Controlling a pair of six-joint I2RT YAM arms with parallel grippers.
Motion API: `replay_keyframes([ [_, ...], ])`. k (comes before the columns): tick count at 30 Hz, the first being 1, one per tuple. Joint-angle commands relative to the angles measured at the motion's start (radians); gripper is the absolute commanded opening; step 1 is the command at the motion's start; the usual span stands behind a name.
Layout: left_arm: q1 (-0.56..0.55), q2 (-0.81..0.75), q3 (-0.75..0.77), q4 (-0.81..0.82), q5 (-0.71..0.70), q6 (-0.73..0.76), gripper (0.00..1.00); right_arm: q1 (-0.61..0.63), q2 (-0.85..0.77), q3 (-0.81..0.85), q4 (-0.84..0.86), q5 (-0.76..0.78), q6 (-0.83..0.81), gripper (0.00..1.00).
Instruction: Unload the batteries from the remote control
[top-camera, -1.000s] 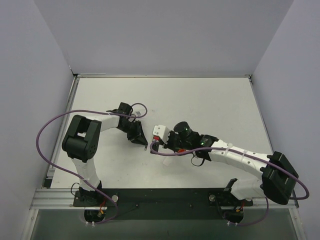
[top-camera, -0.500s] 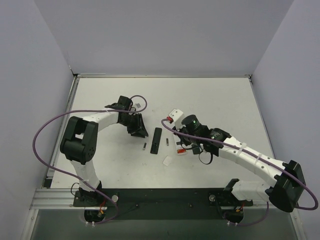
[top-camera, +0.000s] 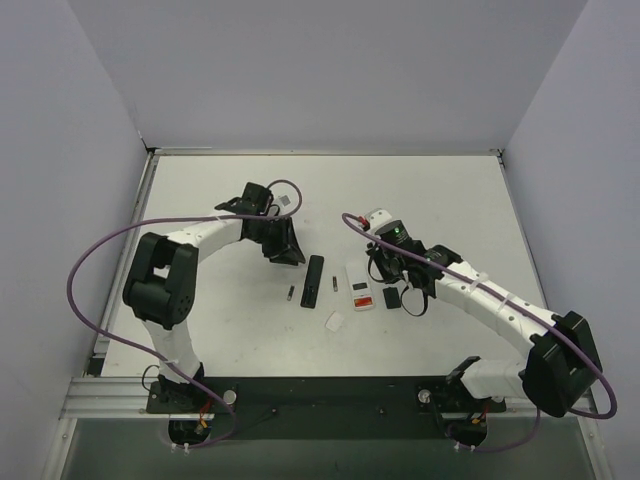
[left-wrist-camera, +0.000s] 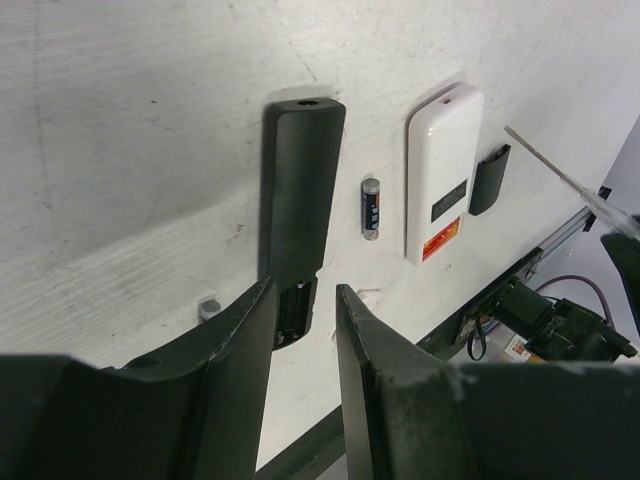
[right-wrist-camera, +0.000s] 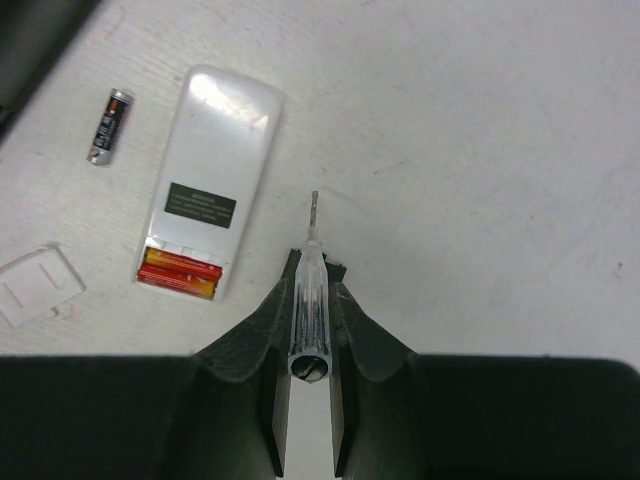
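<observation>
Checking the black remote (left-wrist-camera: 300, 190), found its bay open, seemingly emptied: first battery (left-wrist-camera: 371, 208) just right, second battery (top-camera: 290, 293) just left. Recorded left end effector (left-wrist-camera: 305, 290) spread, empty, near it; right end effector (right-wrist-camera: 313, 265) pinching screwdriver (right-wrist-camera: 310, 295), likely for prying white remote (right-wrist-camera: 215, 170) farther right.

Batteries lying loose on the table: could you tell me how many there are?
2: one battery left of the black remote, another battery between it and the white remote. Red-orange cells sit in the white remote's open bay.
</observation>
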Motion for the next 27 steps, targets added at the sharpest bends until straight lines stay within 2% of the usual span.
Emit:
replay_keyframes([
  [1,-0.053,0.017,0.062,0.047,0.013,-0.015,0.4,-0.036,0.009,-0.024,-0.025,0.006,0.062,0.0],
  [9,-0.153,0.08,0.143,0.096,0.037,-0.053,0.4,-0.027,-0.036,-0.079,0.006,-0.101,0.111,0.0],
  [17,-0.207,0.14,0.197,0.113,0.049,-0.074,0.4,-0.021,-0.111,-0.135,0.061,-0.109,0.075,0.0],
  [27,-0.204,0.088,0.12,0.133,0.01,-0.099,0.4,-0.038,0.035,-0.086,0.213,-0.115,-0.041,0.0],
])
